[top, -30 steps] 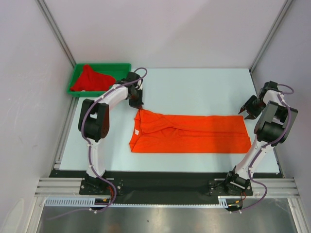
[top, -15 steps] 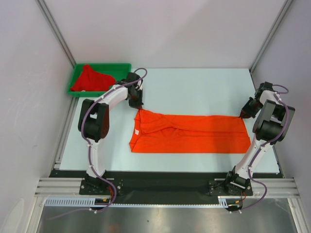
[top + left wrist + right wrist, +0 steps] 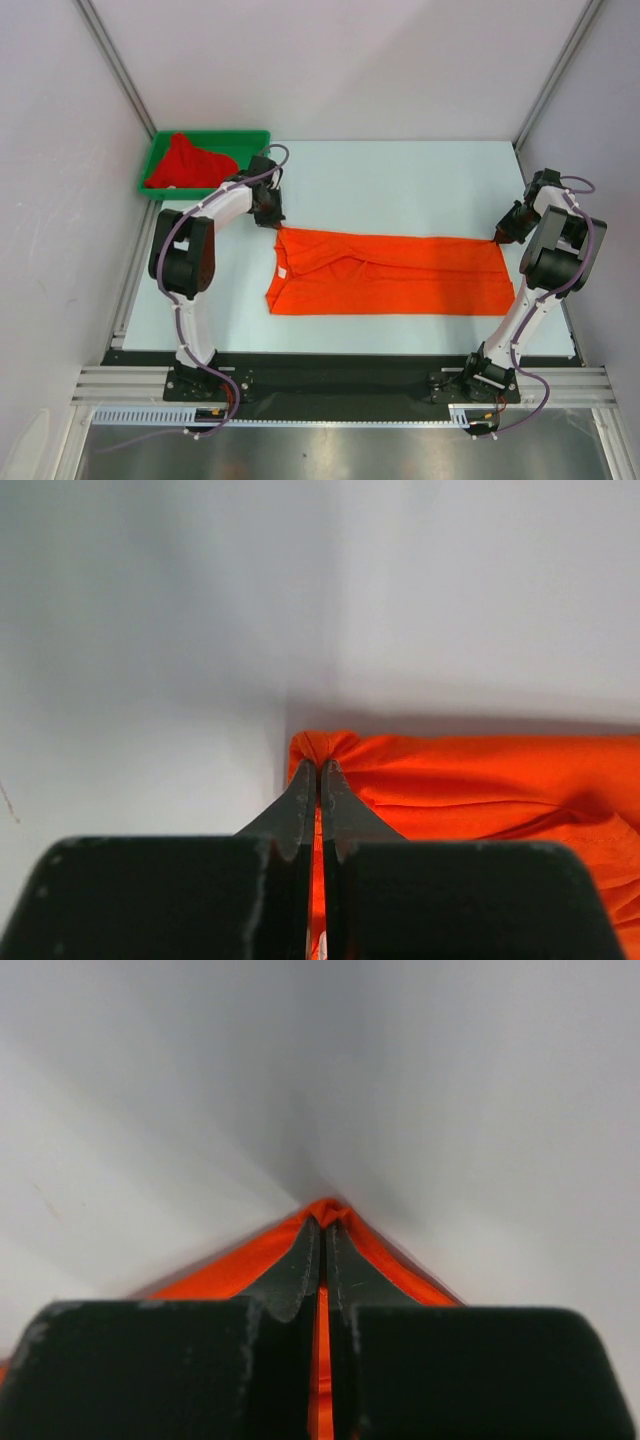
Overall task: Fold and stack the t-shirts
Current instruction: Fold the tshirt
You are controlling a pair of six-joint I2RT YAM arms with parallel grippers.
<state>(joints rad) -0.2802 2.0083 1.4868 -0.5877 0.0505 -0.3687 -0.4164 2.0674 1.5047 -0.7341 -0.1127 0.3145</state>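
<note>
Orange cloth t-shirt [image 3: 390, 272] lies flat on pale worktop [image 3: 400, 180]. Left pincer [image 3: 319, 769] clamps its far-left corner. Right pincer [image 3: 323, 1225] clamps the far-right corner.

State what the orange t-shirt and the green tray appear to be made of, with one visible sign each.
Orange t-shirt: soft matte cloth, probably a cotton-like knit; it creases and bunches at the corner pinched by the left end effector. Green tray: likely rigid moulded plastic, smooth; straight rim, even colour.
</note>
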